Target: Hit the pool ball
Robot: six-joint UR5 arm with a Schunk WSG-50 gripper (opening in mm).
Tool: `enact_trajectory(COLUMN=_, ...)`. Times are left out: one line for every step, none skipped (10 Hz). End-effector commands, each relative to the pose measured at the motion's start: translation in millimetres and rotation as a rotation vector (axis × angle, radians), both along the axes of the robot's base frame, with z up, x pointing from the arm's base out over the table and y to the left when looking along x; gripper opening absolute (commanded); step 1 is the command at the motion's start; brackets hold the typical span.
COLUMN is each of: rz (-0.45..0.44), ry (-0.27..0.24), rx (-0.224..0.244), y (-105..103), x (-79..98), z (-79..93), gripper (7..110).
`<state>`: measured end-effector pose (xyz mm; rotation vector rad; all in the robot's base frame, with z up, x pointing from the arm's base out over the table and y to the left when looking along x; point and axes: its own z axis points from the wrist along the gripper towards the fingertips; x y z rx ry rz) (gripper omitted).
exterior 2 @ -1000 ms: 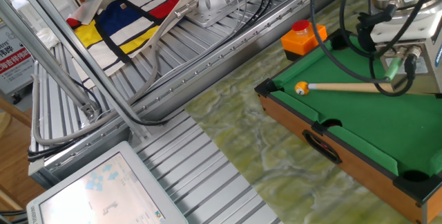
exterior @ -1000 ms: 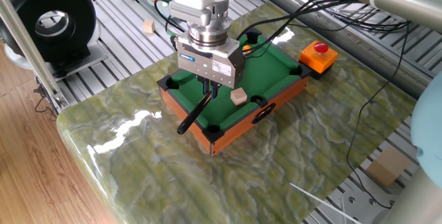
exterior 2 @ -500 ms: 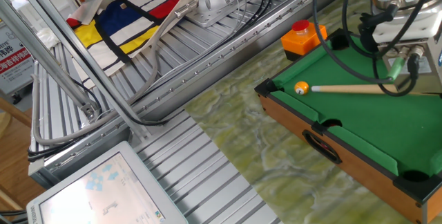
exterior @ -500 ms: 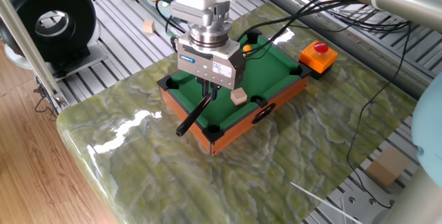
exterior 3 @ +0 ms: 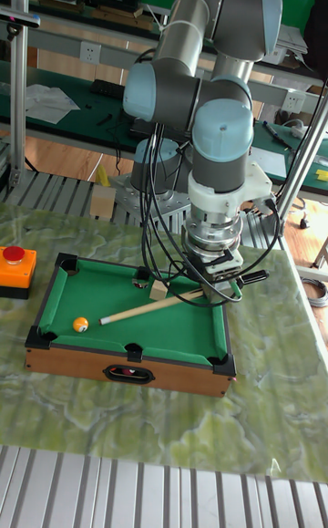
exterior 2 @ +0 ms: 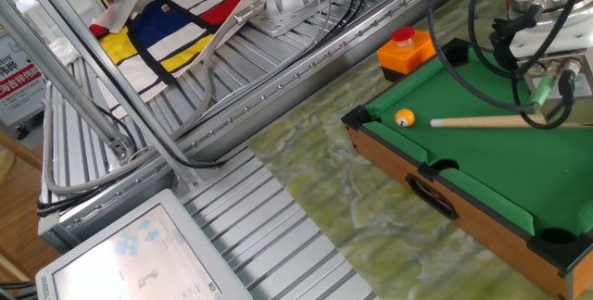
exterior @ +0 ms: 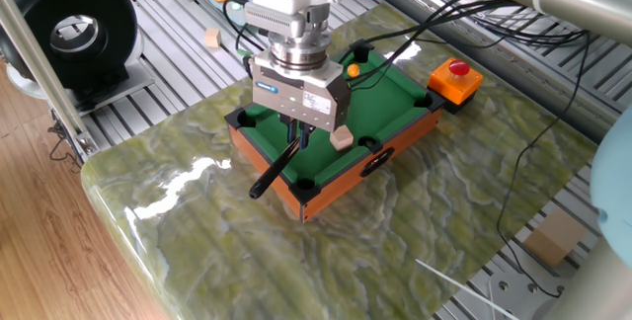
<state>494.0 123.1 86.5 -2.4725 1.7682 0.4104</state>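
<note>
A small pool table (exterior 3: 137,359) sits on the tabletop (exterior: 395,231). On its playing surface lies the pool ball (exterior 3: 80,324), near one end and close to a corner pocket. A cue stick (exterior 3: 150,308) lies across the surface, its tip pointing at the ball but apart from it, its butt sticking out over the table's far rail. The tool (exterior 3: 220,289) stands over that butt end, closed on the cue. A wooden cube (exterior 3: 158,291) rests against a long rail. A button box (exterior 3: 16,270) sits on the tabletop just beyond the ball's end.
</note>
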Motion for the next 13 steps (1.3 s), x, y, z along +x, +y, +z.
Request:
enact_trajectory(rz=-0.009, ry=0.002, rx=0.002, y=-1, x=-1.2, z=0.1, gripper=7)
enact_trajectory(rz=-0.002, ry=0.001, rx=0.0, y=-3, x=-1.8, z=-0.8, gripper=7)
enact_trajectory(rz=0.008, ry=0.005, rx=0.006, y=-4, x=-4.8, z=-1.1, gripper=7)
enact_trajectory(rz=0.024, ry=0.012, rx=0.013, y=-5, x=-10.2, z=-1.0, gripper=7)
enact_trajectory(rz=0.028, ry=0.014, rx=0.011, y=-5, x=-16.1, z=0.8, gripper=7)
enact_trajectory(rz=0.034, ry=0.013, rx=0.001, y=-6, x=-19.6, z=3.3, gripper=7)
enact_trajectory(rz=0.038, ry=0.007, rx=0.007, y=-2, x=-21.5, z=4.1, gripper=7)
enact_trajectory(rz=0.049, ry=0.0, rx=0.023, y=2, x=-21.9, z=4.2, gripper=7)
enact_trajectory(rz=0.063, ry=-0.007, rx=0.033, y=4, x=-21.1, z=4.5, gripper=7)
enact_trajectory(rz=0.075, ry=-0.017, rx=0.036, y=5, x=-19.3, z=4.3, gripper=7)
enact_trajectory(rz=0.083, ry=-0.021, rx=0.027, y=3, x=-20.0, z=3.3, gripper=7)
enact_trajectory(rz=0.087, ry=-0.027, rx=0.014, y=0, x=-20.1, z=1.8, gripper=7)
enact_trajectory(rz=0.089, ry=-0.031, rx=0.016, y=2, x=-21.1, z=1.3, gripper=7)
